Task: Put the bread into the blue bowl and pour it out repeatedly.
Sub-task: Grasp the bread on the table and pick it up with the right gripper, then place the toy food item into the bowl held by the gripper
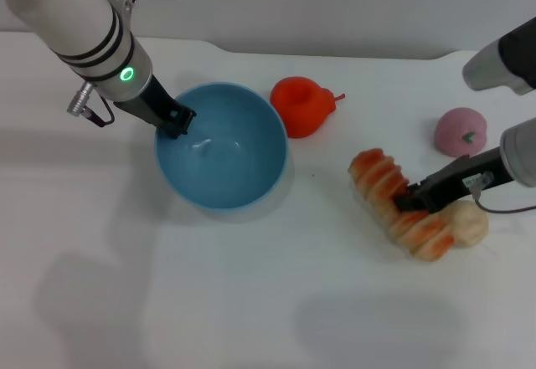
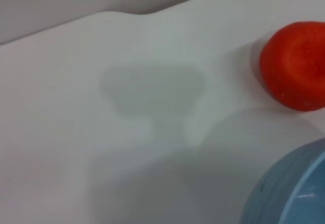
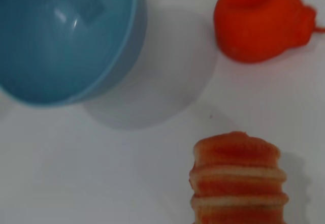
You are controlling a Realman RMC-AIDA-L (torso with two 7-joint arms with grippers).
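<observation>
The blue bowl point(image 1: 222, 147) stands on the white table, left of centre, and is empty. My left gripper point(image 1: 176, 121) is shut on its left rim, one finger inside and one outside. The bowl also shows in the left wrist view point(image 2: 289, 188) and the right wrist view point(image 3: 61, 36). The bread point(image 1: 394, 206) lies on the table at the right, ridged orange-and-cream face up. My right gripper point(image 1: 413, 198) reaches in from the right and is closing across its middle. One end of the bread shows close in the right wrist view point(image 3: 236, 178).
A red-orange fruit with a stem point(image 1: 303, 105) sits just behind and right of the bowl. A pink fruit point(image 1: 459, 132) lies at the far right. A small beige lump point(image 1: 469, 222) touches the bread's right side, under my right arm. The table's back edge point(image 1: 251, 51) runs close behind the bowl.
</observation>
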